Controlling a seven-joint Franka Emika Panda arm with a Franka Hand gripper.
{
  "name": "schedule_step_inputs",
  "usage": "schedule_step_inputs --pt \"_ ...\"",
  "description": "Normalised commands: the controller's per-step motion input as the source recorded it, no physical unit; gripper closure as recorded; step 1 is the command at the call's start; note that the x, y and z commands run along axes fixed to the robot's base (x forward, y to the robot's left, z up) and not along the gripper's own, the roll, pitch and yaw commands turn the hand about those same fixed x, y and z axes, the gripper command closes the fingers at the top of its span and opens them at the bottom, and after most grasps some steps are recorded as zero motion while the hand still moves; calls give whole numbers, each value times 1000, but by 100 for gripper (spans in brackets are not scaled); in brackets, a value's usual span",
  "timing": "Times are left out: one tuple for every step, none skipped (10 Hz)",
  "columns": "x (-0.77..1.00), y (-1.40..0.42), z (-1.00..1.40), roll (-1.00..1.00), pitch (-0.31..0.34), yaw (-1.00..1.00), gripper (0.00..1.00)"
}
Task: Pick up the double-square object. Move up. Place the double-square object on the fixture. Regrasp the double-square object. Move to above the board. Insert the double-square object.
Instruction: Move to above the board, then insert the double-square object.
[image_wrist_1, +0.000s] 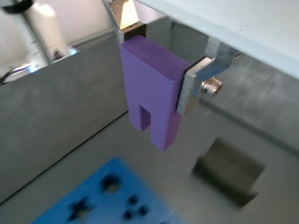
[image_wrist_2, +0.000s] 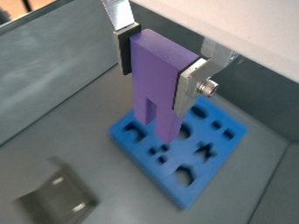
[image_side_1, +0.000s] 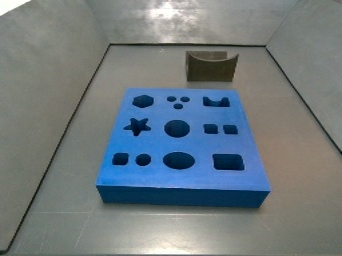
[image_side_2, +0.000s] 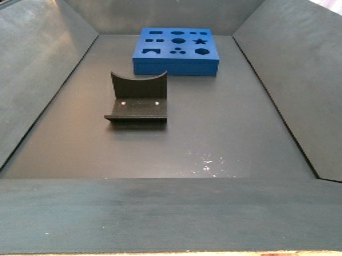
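The gripper (image_wrist_1: 163, 61) hangs high over the floor, silver fingers (image_wrist_2: 194, 80) clamped on the smooth lilac double-square object (image_wrist_2: 156, 87), its two-pronged end toward six o'clock.

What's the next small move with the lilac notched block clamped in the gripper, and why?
Probably carry it toward the blue holed board. The gripper holds the lilac plastic double-square block high, prongs down, outside both side views; the fixture stands empty beside the blue holed board.

One double-square object (image_wrist_1: 156, 87) sits clamped in the single claw (image_wrist_1: 163, 66). Below the claw lie one board (image_side_1: 182, 144) and one fixture (image_side_1: 211, 66).
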Motion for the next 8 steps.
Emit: schedule_step_inputs --pt "-367 -1000 -215 -234 -65 11 100" --pt "-290 -754 -163 -82 -58 7 100" --pt "-222 -545 -113 -50 -51 6 100" --pt "-122 -253 -53 -43 -38 7 100" --pt "0 0 0 0 6 0 100" --pt "0 -9 0 26 0 0 100" --pt "23 0 0 0 29 0 100" --pt "34 0 0 0 0 0 100"
